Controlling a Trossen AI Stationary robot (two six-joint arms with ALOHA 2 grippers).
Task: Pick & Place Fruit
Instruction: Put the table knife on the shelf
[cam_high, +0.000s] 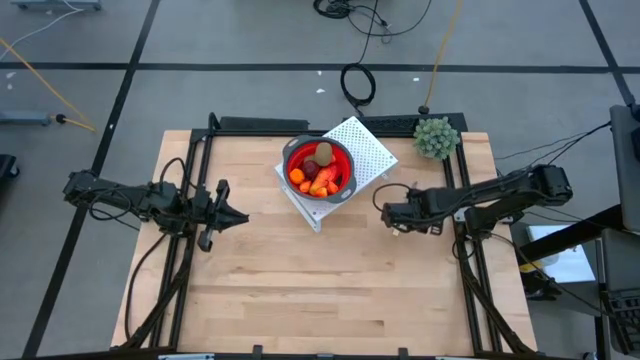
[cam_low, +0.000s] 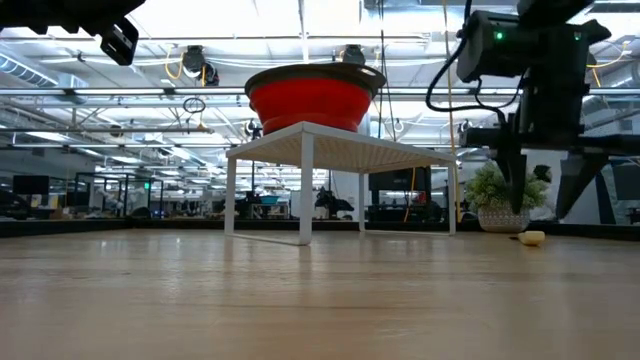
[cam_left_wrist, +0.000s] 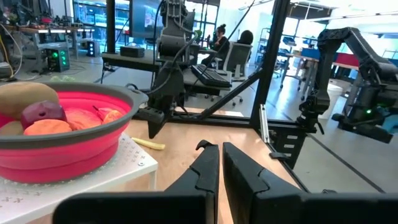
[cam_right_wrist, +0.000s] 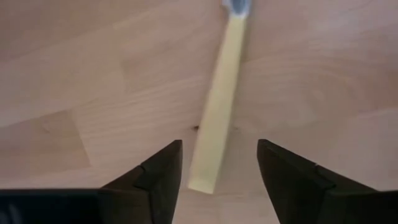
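The toy fruit lies in a red bowl with a grey rim (cam_high: 320, 168) that sits on a white perforated stand (cam_high: 365, 150): a brown oval (cam_high: 325, 152), a dark red ball (cam_high: 312, 168), orange bits (cam_high: 299, 181) and a red-and-yellow piece (cam_high: 323, 186). My right gripper (cam_high: 388, 213) is open and points down right of the stand. In the right wrist view its fingers stand on either side of a pale knife handle (cam_right_wrist: 217, 106) that lies flat on the table, without touching it. My left gripper (cam_high: 236, 216) is shut and hovers left of the stand.
A green bushy plant (cam_high: 436, 137) stands at the far right corner of the table. Black frame rails (cam_high: 200, 170) run along the table's left, right and far edges. Bare wood (cam_high: 320, 290) stretches across the near half of the table.
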